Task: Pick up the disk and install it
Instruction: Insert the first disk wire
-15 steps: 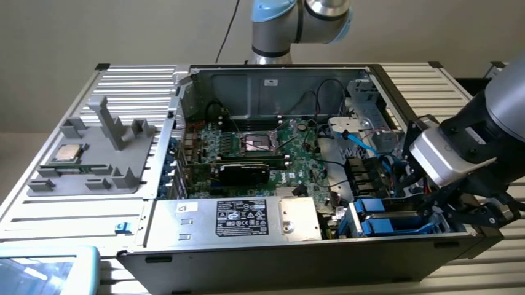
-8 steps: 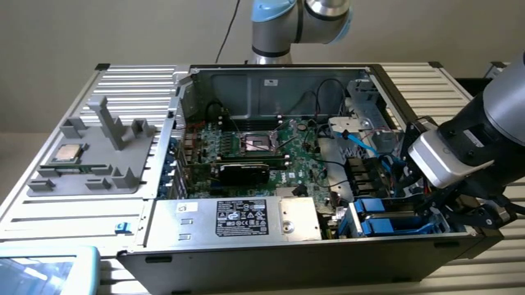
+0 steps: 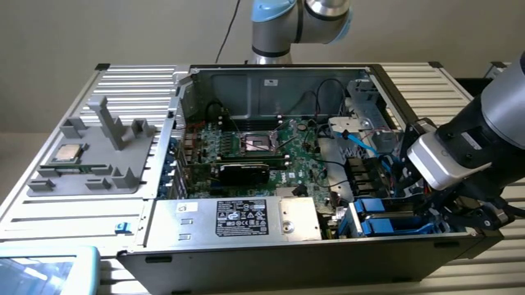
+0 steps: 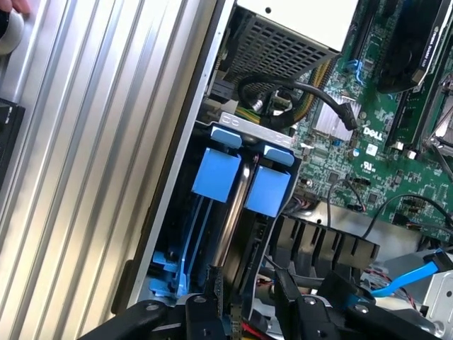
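At the exterior view's left, well away from the jaws, a grey parts tray [image 3: 90, 175] is lying on the ribbed tabletop [image 3: 459, 86] and carrying the small square processor chip [image 3: 66, 153]. Closer to the jaws, the open computer case [image 3: 271, 86] is lying on its side. Its motherboard [image 3: 271, 153] and silver power supply [image 3: 296, 221] are both sitting beyond the drive bay [image 3: 357, 228] as reckoned from the jaws.

The disk [image 3: 387, 225], going by its bright blue bracket, is sitting down in that bay, just ahead of the jaws. The wrist view is showing two blue tabs [image 4: 216, 176] side by side there, with a silver edge running between them toward the jaws.

At the exterior view's right the arm is reaching into the case corner, and the jaws are hanging low at the bay's near end. They are showing as two dark prongs standing apart. I cannot tell whether they are pinching the bracket or standing free of it.

The pick-up is looking finished, and the installing step is the one in hand. Whatever follows is calling for the disk staying square with the bay's rails. It is also calling for keeping clear of the blue data cable [image 3: 361, 144] and the loose wiring just beside the jaws.
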`<act>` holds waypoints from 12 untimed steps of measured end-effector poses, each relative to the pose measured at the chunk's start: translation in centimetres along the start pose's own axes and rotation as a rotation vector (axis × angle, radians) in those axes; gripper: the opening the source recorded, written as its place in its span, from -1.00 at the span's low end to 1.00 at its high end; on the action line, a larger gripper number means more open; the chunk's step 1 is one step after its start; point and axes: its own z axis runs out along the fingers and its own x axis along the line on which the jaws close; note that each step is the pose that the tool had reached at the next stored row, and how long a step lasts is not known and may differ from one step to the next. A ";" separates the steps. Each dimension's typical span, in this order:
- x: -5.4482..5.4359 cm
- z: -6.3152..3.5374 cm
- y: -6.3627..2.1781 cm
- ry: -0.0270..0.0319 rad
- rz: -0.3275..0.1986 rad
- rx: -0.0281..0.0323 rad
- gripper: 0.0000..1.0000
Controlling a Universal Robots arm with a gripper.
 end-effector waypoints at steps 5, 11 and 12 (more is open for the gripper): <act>0.0 0.09 0.01 -0.0001 0.000 -0.0002 -0.16; 0.0 0.11 0.01 -0.0004 0.000 -0.0007 -0.58; 0.0 0.11 0.01 -0.0004 0.000 -0.0009 -0.66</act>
